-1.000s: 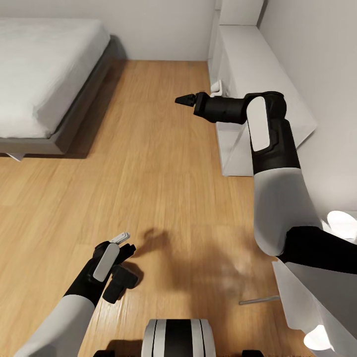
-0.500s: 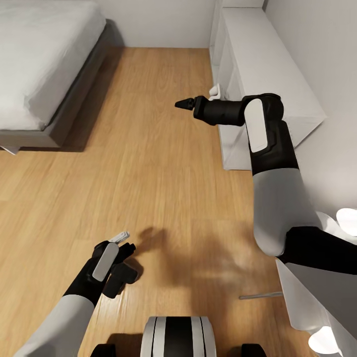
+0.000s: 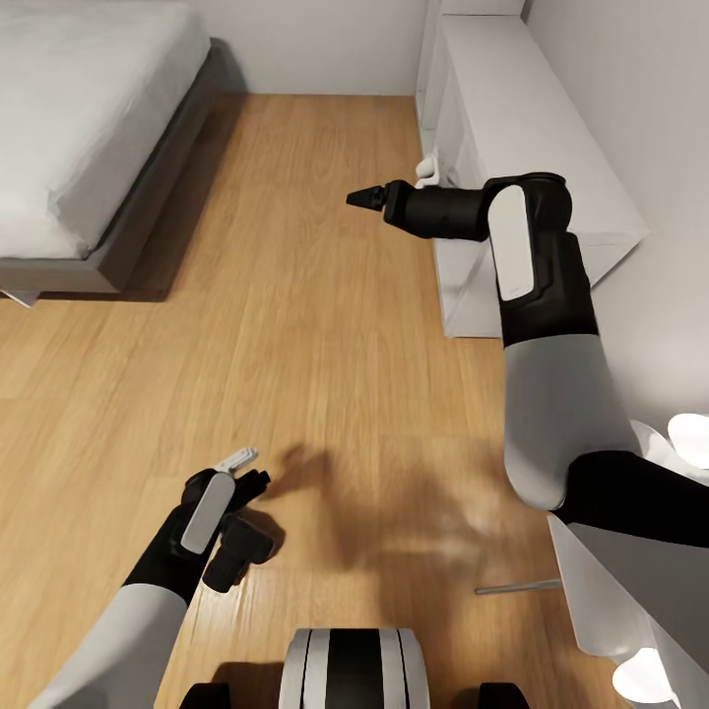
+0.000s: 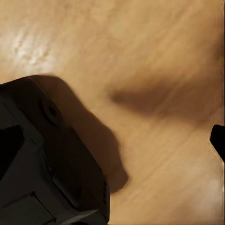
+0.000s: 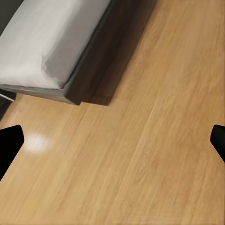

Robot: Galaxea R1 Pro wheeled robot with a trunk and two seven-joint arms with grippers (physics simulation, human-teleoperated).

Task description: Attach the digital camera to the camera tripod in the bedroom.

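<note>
Warm wood-plank floor (image 3: 295,325) with a soft sheen, a bed (image 3: 79,128) in matt grey cloth, smooth white shelves (image 3: 522,128), matt black camera (image 4: 42,168).

Light wood plank floor (image 3: 315,325); on it a grey bed (image 3: 89,148) at one side; white cube shelves (image 3: 522,148) along the opposite wall.

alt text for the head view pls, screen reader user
Looking down on a light wood floor, the robot's right arm reaches forward with its gripper pointing toward a grey bed, and a white shelf unit stands along the wall beside that arm. The left gripper sits low near the robot's base, with a small black camera beside it.
</note>
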